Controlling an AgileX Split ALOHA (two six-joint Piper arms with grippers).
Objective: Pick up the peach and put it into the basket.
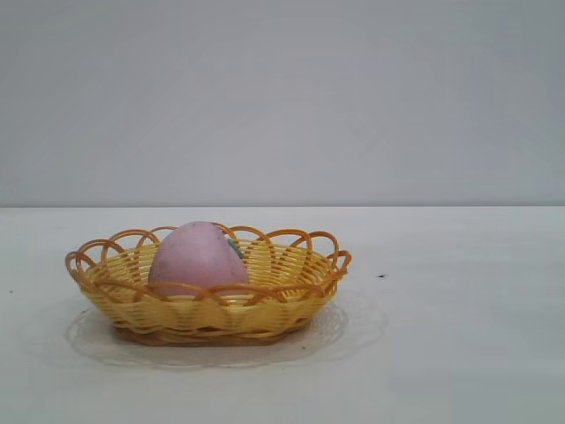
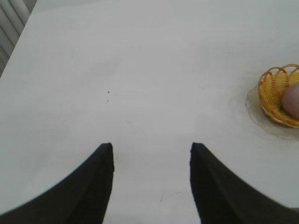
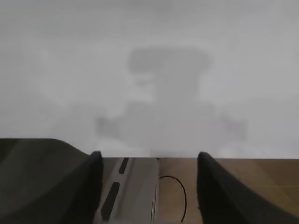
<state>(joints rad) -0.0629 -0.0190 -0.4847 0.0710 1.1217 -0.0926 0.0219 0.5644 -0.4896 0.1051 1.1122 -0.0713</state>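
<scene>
The pale pink peach [image 1: 198,258] lies inside the yellow woven basket [image 1: 291,305] with the orange looped rim, left of centre on the white table. No arm shows in the exterior view. In the left wrist view the basket [image 2: 272,88] and the peach [image 2: 292,100] show at the picture's edge, far from my left gripper [image 2: 151,148], which is open and empty over bare table. My right gripper [image 3: 145,158] is open and empty, held over the table's edge, away from the basket.
A round clear mat [image 1: 353,329] lies under the basket. A small dark speck [image 1: 381,276] marks the table right of the basket. In the right wrist view a grey metal bracket [image 3: 135,191] and a thin black wire [image 3: 180,193] lie below the table's edge.
</scene>
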